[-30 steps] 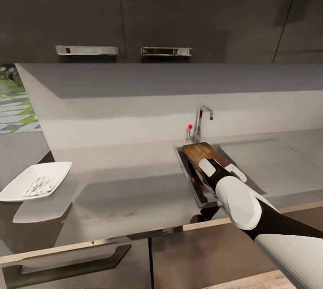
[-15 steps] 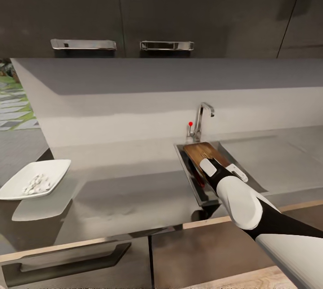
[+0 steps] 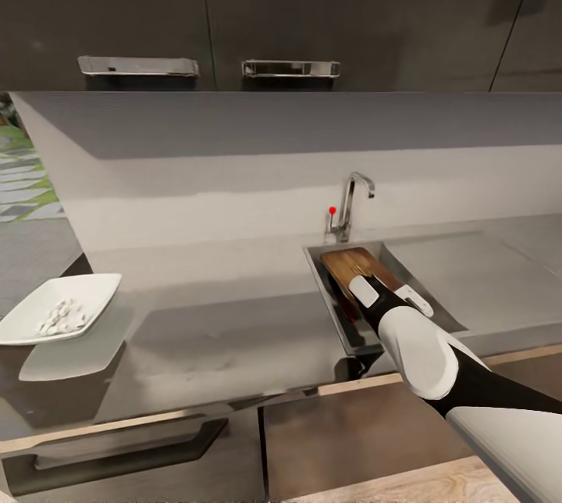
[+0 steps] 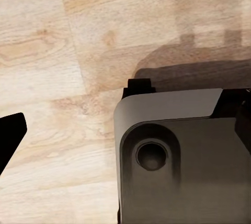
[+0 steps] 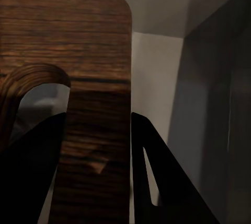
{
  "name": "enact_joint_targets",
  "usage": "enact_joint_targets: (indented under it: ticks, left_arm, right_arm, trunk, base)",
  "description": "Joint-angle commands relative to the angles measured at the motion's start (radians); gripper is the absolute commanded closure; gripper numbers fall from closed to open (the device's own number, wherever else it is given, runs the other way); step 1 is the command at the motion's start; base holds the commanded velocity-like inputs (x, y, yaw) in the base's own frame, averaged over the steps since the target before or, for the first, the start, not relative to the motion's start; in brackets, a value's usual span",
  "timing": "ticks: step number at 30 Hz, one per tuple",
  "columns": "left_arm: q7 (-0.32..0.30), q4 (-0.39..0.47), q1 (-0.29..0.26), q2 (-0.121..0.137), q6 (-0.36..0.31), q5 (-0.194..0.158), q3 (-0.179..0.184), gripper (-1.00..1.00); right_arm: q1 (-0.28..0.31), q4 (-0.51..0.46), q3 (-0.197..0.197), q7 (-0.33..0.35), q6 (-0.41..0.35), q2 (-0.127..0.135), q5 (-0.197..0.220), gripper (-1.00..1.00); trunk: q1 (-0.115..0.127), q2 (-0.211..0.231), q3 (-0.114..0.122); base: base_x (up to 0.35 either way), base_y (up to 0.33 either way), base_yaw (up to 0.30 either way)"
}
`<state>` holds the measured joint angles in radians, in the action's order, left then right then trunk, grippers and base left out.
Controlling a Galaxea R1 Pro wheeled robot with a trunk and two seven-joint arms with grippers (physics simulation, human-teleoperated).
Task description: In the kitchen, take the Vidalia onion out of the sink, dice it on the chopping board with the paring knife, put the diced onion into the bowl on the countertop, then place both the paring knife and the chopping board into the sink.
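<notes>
The sink (image 3: 326,301) is set into the grey countertop (image 3: 218,308), and the brown chopping board (image 3: 351,261) leans inside its basin. My right arm reaches down into that basin. In the right wrist view, my right gripper (image 5: 95,122) is shut on the chopping board's (image 5: 78,41) handle strip, with a dark finger (image 5: 157,177) pressed against each side. The white bowl (image 3: 86,288) stands at the counter's left end and holds pale diced onion (image 3: 61,317). The paring knife lies in the basin at the board's left edge, partly hidden. My left gripper (image 4: 126,130) hangs open over the floor.
An angular chrome faucet (image 3: 355,202) with a red knob (image 3: 332,211) rises behind the basin, and the drainboard (image 3: 468,276) lies to its right. Dark wall cabinets with chrome handles (image 3: 290,68) hang above. A drawer with a black handle (image 3: 125,452) sits under the counter. My robot's base (image 4: 178,156) is over the wooden floor.
The whole head view has shifted, so the cabinets, sink and bowl sit a little higher in the picture. My right arm and the board stay put in the sink.
</notes>
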<state>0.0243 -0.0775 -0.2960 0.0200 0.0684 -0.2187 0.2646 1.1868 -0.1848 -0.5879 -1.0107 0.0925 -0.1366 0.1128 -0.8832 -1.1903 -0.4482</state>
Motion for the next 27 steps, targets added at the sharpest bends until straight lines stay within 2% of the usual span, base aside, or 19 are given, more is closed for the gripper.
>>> enact_joint_targets:
  ticks: [1, 15, 27]
  left_arm:
    - [0.000, -0.004, -0.001, 0.000, 0.007, -0.008, 0.008, -1.00]
    - [0.000, -0.004, -0.002, -0.002, 0.007, -0.008, 0.010, -1.00]
    - [0.000, -0.004, -0.001, -0.002, 0.007, -0.008, 0.010, -1.00]
  right_arm:
    - [0.000, -0.001, 0.005, 0.000, 0.010, 0.000, 0.010, 1.00]
    - [0.000, -0.001, 0.004, 0.001, 0.010, 0.002, 0.010, 1.00]
    - [0.000, 0.000, 0.004, 0.001, 0.011, 0.045, 0.010, 1.00]
  trunk:
    - [0.000, -0.001, -0.003]
    - [0.000, -0.001, -0.025]
    - [0.000, -0.001, -0.044]
  base:
    - [0.000, 0.000, 0.000]
    - [0.031, 0.000, 0.071]
    - [0.001, 0.000, 0.078]
